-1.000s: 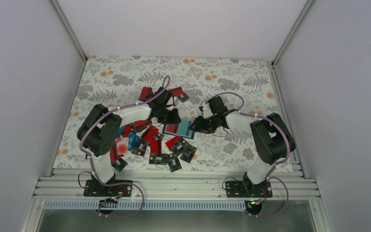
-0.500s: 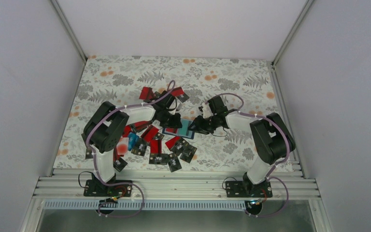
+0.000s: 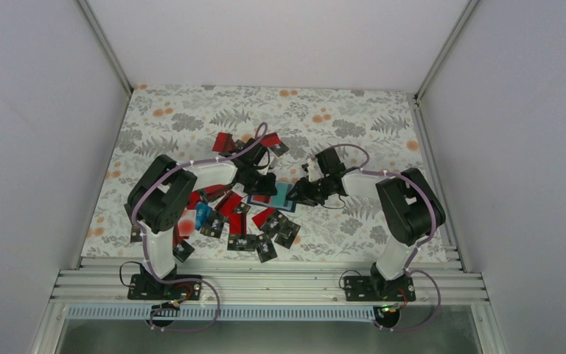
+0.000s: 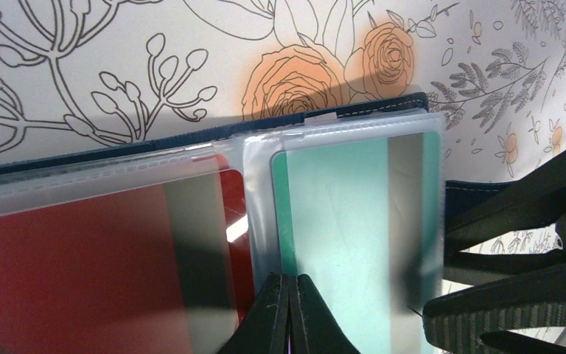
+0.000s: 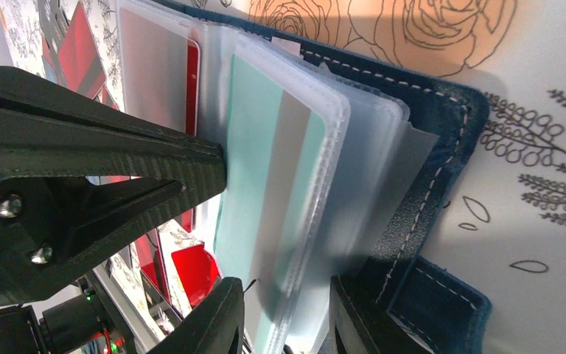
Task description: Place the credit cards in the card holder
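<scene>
The card holder (image 3: 280, 198) lies open on the floral table cover (image 3: 191, 118) at the centre of the top view, between the two claws and largely covered by them; loose credit cards (image 3: 239, 221) lie scattered to its left and lower left, some hidden beneath the left arm; a smeared red patch (image 3: 186, 223) near that arm cannot be identified.

Left wrist view: two clear sleeves side by side, a red card (image 4: 81, 258) in the left one and a teal card (image 4: 339, 214) in the right; both are cut off at the bottom edge; glare and shadow bands hide any print. The left gripper (image 4: 289, 284) has its fingers pressed together, tips at the seam between the sleeves; nothing shows between them.

Right wrist view: the right gripper (image 5: 284, 287) straddles the stack of sleeves at the bottom centre, one finger on each side, not yet pinching the pages that carry the teal card; the finger bases are out of frame. The snap tab (image 5: 442, 310) sits lower right, partly cropped.
</scene>
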